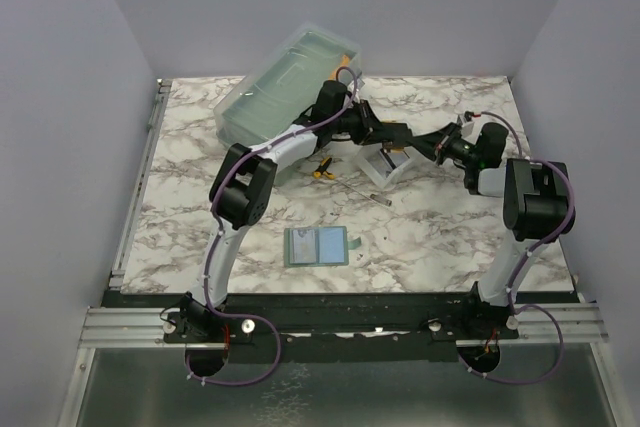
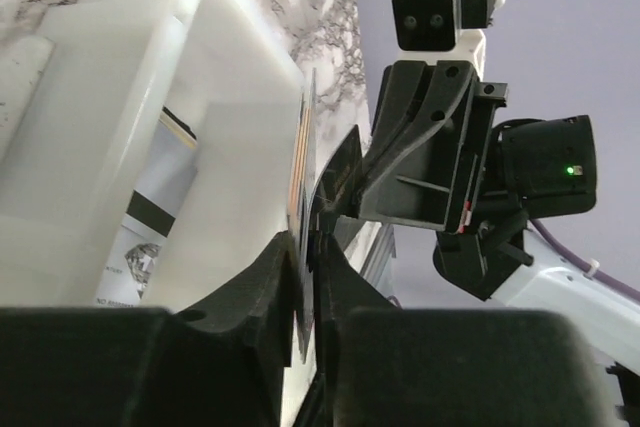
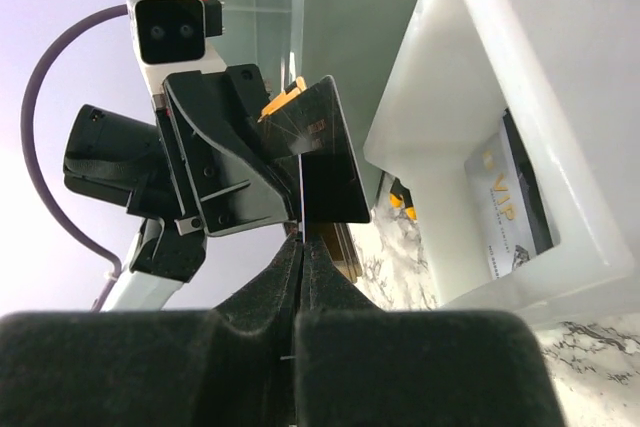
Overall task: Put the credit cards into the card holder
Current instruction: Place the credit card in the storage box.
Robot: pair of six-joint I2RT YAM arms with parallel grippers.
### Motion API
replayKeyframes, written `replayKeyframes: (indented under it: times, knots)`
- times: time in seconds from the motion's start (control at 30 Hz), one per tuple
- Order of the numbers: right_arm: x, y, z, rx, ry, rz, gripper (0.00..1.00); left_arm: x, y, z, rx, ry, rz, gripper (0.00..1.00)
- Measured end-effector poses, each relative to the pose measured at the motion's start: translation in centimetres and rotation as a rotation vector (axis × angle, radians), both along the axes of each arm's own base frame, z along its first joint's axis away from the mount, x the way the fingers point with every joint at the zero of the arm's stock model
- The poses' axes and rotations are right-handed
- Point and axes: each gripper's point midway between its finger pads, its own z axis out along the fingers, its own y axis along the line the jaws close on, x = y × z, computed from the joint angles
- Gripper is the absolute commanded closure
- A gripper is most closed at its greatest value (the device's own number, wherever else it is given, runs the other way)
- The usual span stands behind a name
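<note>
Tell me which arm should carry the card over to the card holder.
Right, probably. The right gripper is shut on the black card, while the left gripper pinches the stack of cards near the white tray. The card holder lies open nearer the left base, so the left could steady it.

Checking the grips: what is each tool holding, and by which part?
The left tool pinches a thin stack of credit cards, and the right tool just one card. The right tool grips an edge of its card, and the left tool grips an edge of the stack.
</note>
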Motion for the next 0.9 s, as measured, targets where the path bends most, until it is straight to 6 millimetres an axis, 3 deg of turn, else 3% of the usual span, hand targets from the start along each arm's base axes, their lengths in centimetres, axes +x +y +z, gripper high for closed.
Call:
replayKeyframes:
  times: [0.57,0.9]
  knots:
    - [0.3,-1.3,-0.6,-0.035,-0.018,-0.029,1.0,0.4,0.6,-3.6,0.133,0.029,0.06,0.36]
    - [0.5,-2.5,-0.3,-0.121,-0.04,-0.033,1.0,-0.2,1.2,-4.3,0.239,0.018,0.068,0.32]
